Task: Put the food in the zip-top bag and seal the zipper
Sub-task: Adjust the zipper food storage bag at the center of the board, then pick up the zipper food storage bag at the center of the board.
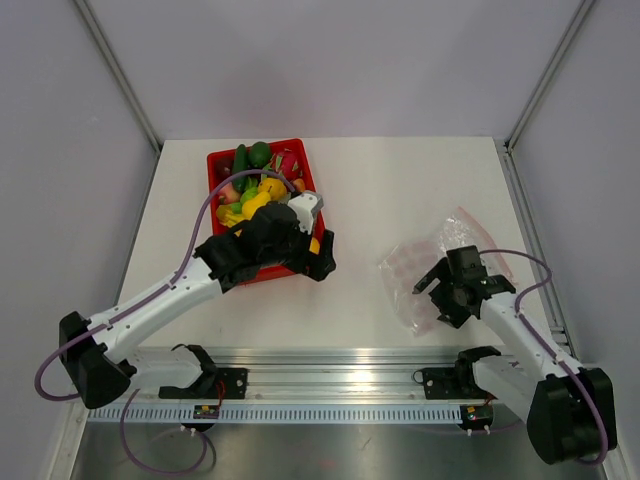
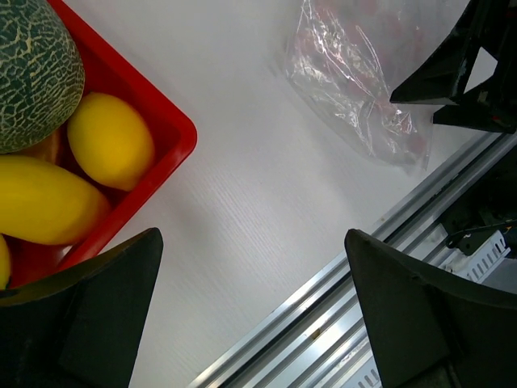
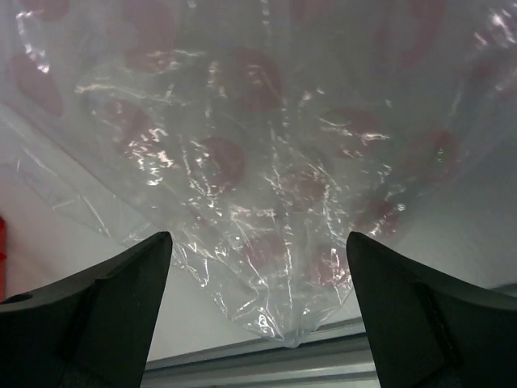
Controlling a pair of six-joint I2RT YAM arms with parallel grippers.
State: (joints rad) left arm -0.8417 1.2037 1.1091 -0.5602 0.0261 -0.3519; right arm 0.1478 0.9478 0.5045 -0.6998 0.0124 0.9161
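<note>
The food [image 1: 255,190], small toy fruits and vegetables, fills a red tray [image 1: 216,160]. The left wrist view shows a netted melon [image 2: 32,73], a yellow lemon [image 2: 109,141] and a long yellow fruit [image 2: 44,202] in the tray's corner [image 2: 161,113]. My left gripper [image 1: 325,258] is open and empty [image 2: 252,242], above bare table just beside that corner. The zip-top bag [image 1: 440,258] lies flat and crinkled at the right, its pink zipper [image 1: 480,228] on the far side. My right gripper [image 1: 432,298] is open over the bag's near corner [image 3: 266,267], which lies between the fingers [image 3: 258,323].
The aluminium rail [image 1: 340,365] runs along the table's near edge and shows in both wrist views [image 2: 339,307]. The right arm's white links [image 2: 468,73] stand beside the bag [image 2: 355,81]. Grey walls close in the table on three sides.
</note>
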